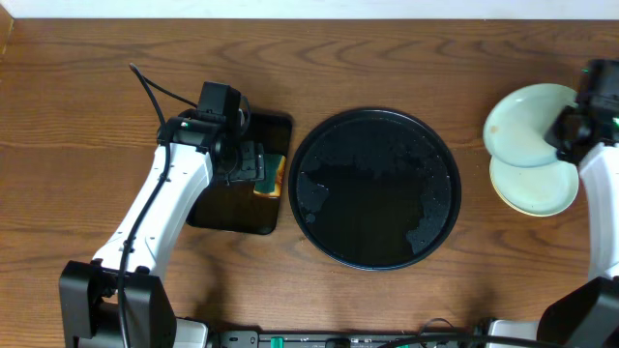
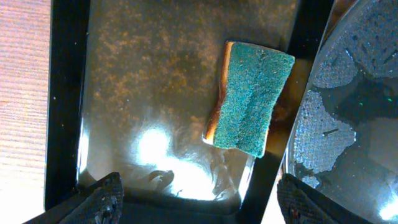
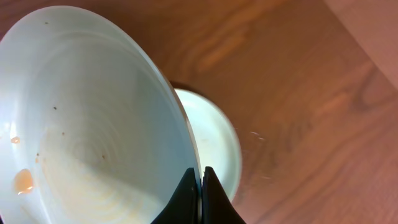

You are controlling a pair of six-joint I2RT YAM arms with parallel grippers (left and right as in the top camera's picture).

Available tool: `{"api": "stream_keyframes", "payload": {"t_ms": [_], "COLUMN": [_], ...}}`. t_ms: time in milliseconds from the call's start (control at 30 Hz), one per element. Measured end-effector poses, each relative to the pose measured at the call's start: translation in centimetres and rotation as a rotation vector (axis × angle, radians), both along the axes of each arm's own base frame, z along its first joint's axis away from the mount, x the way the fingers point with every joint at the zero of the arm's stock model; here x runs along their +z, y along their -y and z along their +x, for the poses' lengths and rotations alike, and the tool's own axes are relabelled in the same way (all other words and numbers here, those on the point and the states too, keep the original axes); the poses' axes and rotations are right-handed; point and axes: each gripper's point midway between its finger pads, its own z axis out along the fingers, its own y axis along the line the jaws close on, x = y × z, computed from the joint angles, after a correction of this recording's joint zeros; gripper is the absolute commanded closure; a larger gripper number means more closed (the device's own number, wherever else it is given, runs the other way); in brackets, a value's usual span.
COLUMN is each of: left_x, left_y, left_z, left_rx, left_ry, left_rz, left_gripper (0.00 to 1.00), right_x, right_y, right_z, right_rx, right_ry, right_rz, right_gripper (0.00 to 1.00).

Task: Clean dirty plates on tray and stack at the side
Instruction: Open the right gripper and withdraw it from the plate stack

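The large round black tray [image 1: 375, 188] sits mid-table, wet and holding no plates; its edge shows in the left wrist view [image 2: 354, 93]. My right gripper [image 1: 571, 130] is shut on the rim of a pale mint-blue plate [image 1: 522, 124] at the table's right side. It holds the plate tilted over another pale plate [image 1: 532, 191] lying on the wood. In the right wrist view the fingers [image 3: 201, 186] pinch the rim of the held plate [image 3: 87, 124], which has a small orange-brown spot; the lower plate [image 3: 217, 143] lies behind. No clearly yellow plate shows. My left gripper [image 2: 199, 199] is open and empty.
The left gripper [image 1: 247, 164] hovers over a small black rectangular tray [image 1: 247, 208], wet inside [image 2: 155, 93]. A green-topped sponge [image 1: 269, 176] lies at that tray's right edge [image 2: 252, 99], next to the round tray. Bare wooden table surrounds everything.
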Motion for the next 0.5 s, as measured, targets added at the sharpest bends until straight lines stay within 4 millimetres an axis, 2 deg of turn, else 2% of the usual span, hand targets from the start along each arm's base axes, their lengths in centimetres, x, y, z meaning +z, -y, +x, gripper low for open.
{"api": "stream_keyframes", "payload": {"t_ms": [133, 233, 500], "left_x": [0.0, 0.0, 0.0], "left_y": [0.0, 0.0, 0.0], "left_z": [0.0, 0.0, 0.0], "left_rx": [0.000, 0.000, 0.000], "left_ry": [0.000, 0.000, 0.000], "left_rz": [0.000, 0.000, 0.000], "left_gripper": [0.21, 0.21, 0.21], "right_x": [-0.6, -1.1, -4.8], "right_y": [2.4, 3.5, 3.6], "right_z": [-1.6, -2.3, -2.8], "right_rx": [-0.079, -0.114, -0.124], "right_ry": [-0.005, -0.013, -0.107], "right_rz": [0.018, 0.033, 0.100], "right_gripper": [0.99, 0.99, 0.99]}}
